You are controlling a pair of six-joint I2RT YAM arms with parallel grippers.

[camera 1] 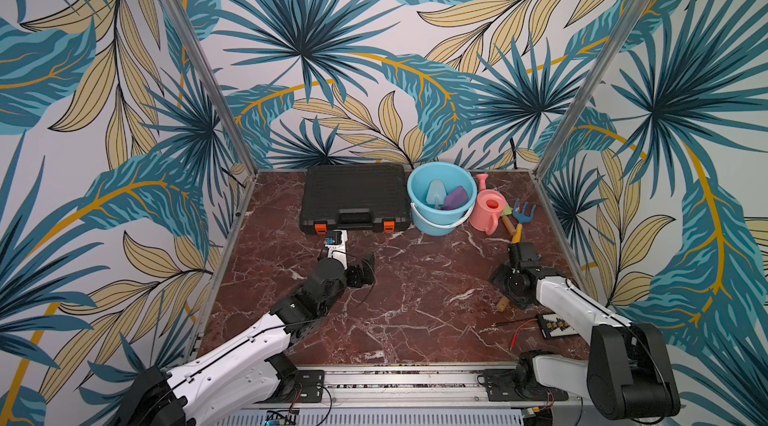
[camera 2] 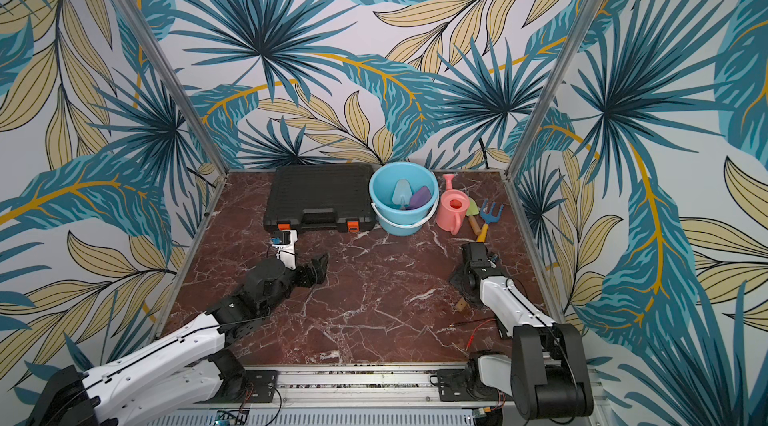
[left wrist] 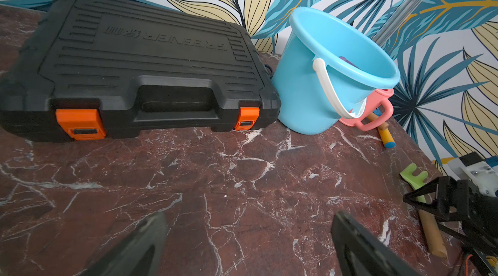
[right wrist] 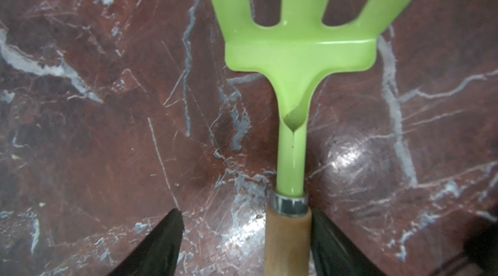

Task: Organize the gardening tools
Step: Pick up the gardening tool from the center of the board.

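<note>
The left fingers (left wrist: 248, 220) are spread wide and hold nothing. They hang over the bare worktop (camera 1: 415, 299) near the middle, a bit toward 9 o'clock. I think they should wait there.

The right fingers (right wrist: 245, 215) are at about 3 o'clock. They are spread, one on each side of the rake (right wrist: 296, 53). The rake lies flat on the worktop there, and its wooden handle (right wrist: 285, 239) runs between the fingers. One finger is just beside the wood, maybe touching. The other is apart from it. Nothing is pinched yet.

This looks like the start of a grab. To do it well, I think the fingers should shift a little so the handle sits in the middle. If not, the near finger may push the rake and turn it. Then squeeze gently and lift straight up.

Now the holders. The black case (camera 1: 355, 191) sits at 11 to 12 o'clock. It is shut, so I cannot see inside. The blue bucket (camera 1: 432, 225) stands just beside it at 1 o'clock. A pale trowel (camera 1: 435, 193) and a purple shovel (camera 1: 456, 197) stand in it, blades up. It looks to have room for the rake. The pink can (camera 1: 488, 207) is just beside the bucket, toward 2 o'clock. I cannot tell what is in it. A green trowel (camera 1: 506, 210) and a blue fork (camera 1: 524, 210) lie past the can.
</note>
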